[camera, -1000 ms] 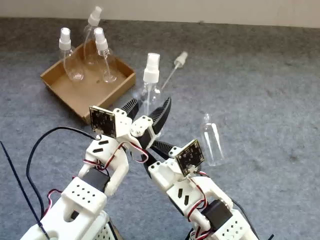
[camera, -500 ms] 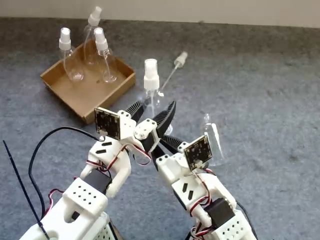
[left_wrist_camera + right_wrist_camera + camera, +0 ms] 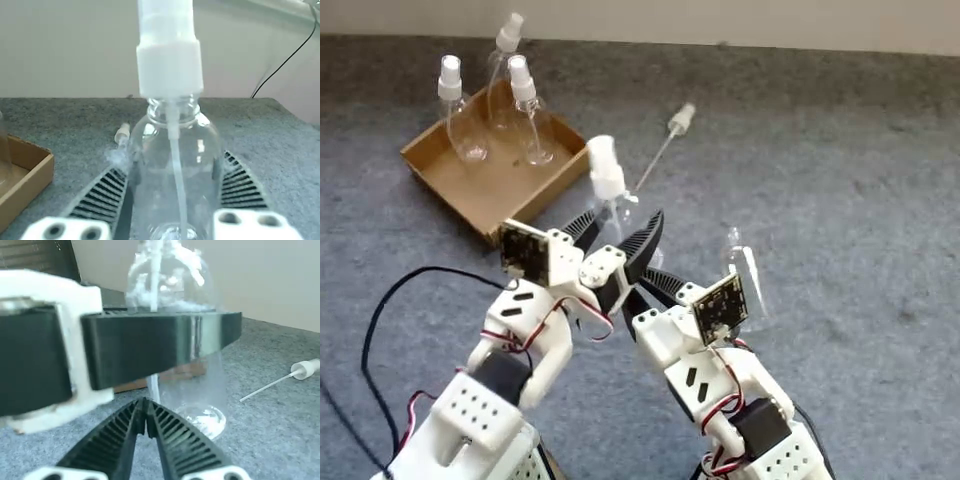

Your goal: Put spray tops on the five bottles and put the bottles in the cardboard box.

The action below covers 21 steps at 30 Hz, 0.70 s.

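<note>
Just beside the cardboard box, the left gripper clamps a capped bottle tilted toward it, the right gripper closed on nothing; boxing step in hand, next needing a lift over the rim, then release.

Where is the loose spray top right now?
In the high view, the loose spray top lies on the carpet, right of the cardboard box, beyond the gripped bottle.

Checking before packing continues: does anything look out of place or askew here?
Yes. A spray top lies loose on the carpet, one bottle has no top, and the capped bottle in the left gripper leans toward the cardboard box.
</note>
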Available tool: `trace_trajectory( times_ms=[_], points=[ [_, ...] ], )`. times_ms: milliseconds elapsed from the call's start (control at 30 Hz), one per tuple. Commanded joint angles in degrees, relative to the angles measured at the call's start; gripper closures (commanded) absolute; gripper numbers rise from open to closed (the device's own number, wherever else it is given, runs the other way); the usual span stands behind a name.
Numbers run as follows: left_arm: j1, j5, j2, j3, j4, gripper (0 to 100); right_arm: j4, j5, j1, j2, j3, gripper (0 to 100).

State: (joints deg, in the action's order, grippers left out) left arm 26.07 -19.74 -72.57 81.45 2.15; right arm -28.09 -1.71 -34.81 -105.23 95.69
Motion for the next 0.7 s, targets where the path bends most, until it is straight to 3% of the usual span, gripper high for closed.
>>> trace_trajectory(
  times_ms=[0,333,667],
  points=[
    [1.5,-0.4,-7.9,-0.6,3.8,97,1.4,0.5,1.7,0.0,7.2,99.4],
    [1.2,-0.2,-11.5,-0.6,6.8,97,1.4,0.5,1.7,0.0,7.2,99.4],
    [0.1,8.6,-11.9,-0.1,6.5,97,1.4,0.5,1.7,0.1,7.2,99.4]
  ],
)
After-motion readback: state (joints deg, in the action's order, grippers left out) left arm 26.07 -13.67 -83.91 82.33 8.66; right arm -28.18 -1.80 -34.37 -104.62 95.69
